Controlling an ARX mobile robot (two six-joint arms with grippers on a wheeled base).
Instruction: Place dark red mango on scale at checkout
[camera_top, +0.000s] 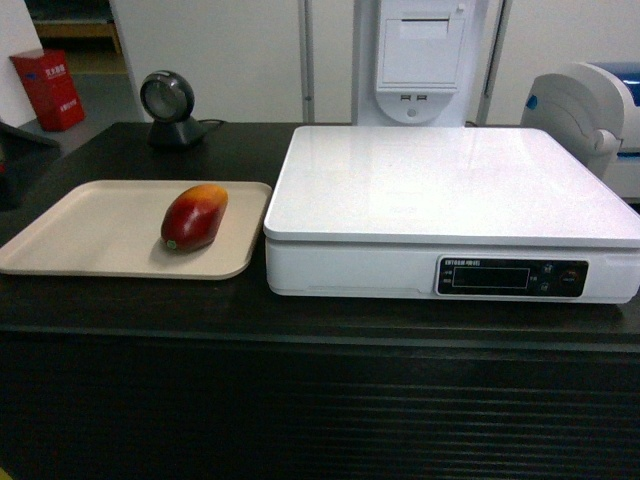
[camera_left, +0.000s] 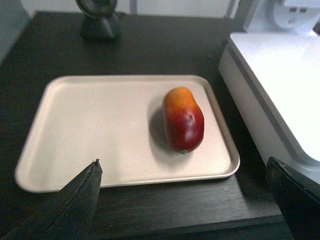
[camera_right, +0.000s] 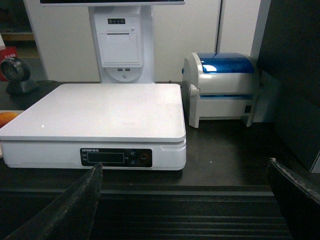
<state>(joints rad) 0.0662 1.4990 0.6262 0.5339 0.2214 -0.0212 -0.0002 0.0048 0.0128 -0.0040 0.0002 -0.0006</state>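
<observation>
Dark red mango (camera_left: 183, 124) ahead of open left hand (camera_left: 187, 197), apart.

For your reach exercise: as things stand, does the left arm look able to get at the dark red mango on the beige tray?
Probably yes: the mango lies uncovered on the tray, with the left gripper open and nothing between them.

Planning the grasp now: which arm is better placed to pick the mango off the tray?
Left. Its open pincer already frames the dark red mango on the beige tray, left of the scale. The right pincer faces the scale; only a sliver of the fruit shows at that view's edge.
</observation>
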